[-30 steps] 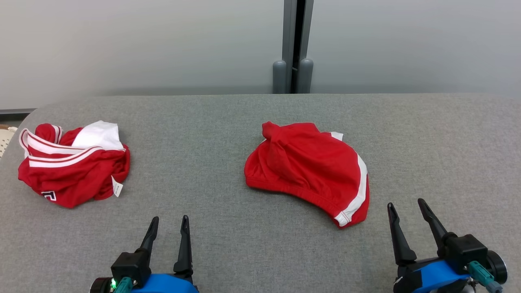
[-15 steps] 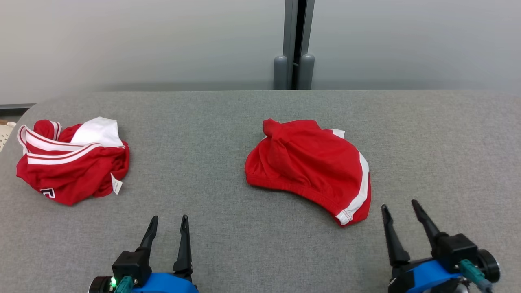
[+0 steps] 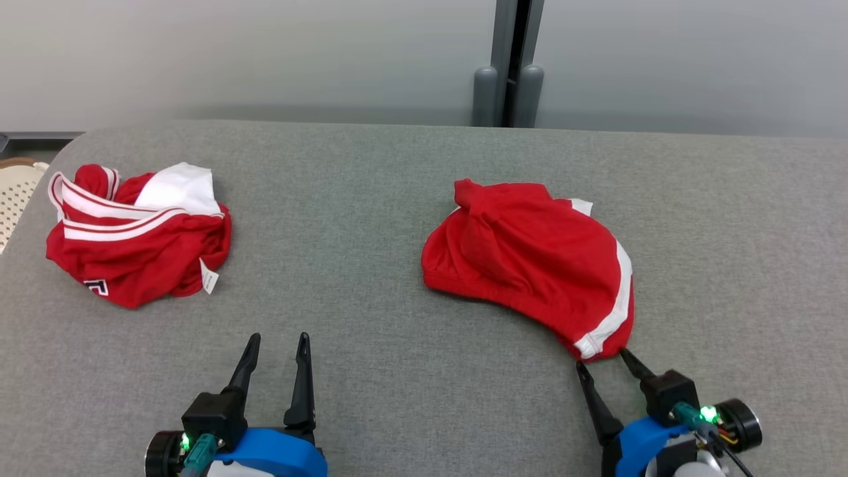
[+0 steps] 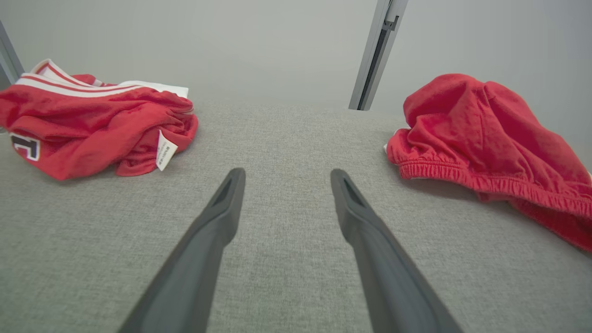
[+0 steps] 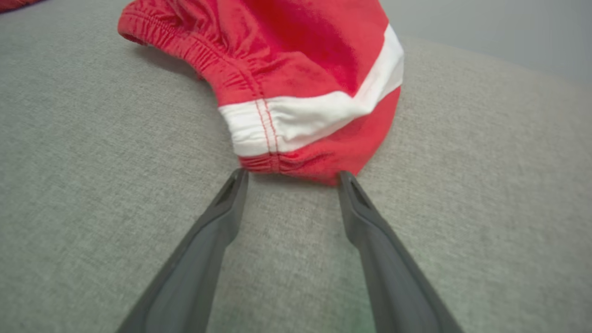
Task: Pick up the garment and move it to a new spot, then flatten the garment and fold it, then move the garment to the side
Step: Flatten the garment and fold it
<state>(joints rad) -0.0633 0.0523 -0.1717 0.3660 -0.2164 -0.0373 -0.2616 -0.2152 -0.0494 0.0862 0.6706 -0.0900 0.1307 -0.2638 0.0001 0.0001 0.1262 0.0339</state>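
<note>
The garment (image 3: 530, 258) is a pair of red shorts with a white side stripe, lying bunched at centre right of the grey table (image 3: 371, 199). In the right wrist view its near corner (image 5: 296, 138) with the stripe sits just beyond my fingertips. My right gripper (image 3: 601, 360) is open, its tips on either side of that corner, low over the table (image 5: 292, 173). My left gripper (image 3: 278, 336) is open and empty over bare table near the front edge (image 4: 287, 171), with the garment (image 4: 485, 125) off to its right.
A second crumpled red and white garment (image 3: 139, 238) with a tag lies at the table's left (image 4: 88, 125). A pale perforated basket (image 3: 16, 192) stands beyond the left edge. A grey post (image 3: 509, 66) rises against the wall behind the table.
The head camera has shifted, sliding the whole scene right and up. My right gripper has moved in to the garment's near corner. The left gripper has stayed put.
</note>
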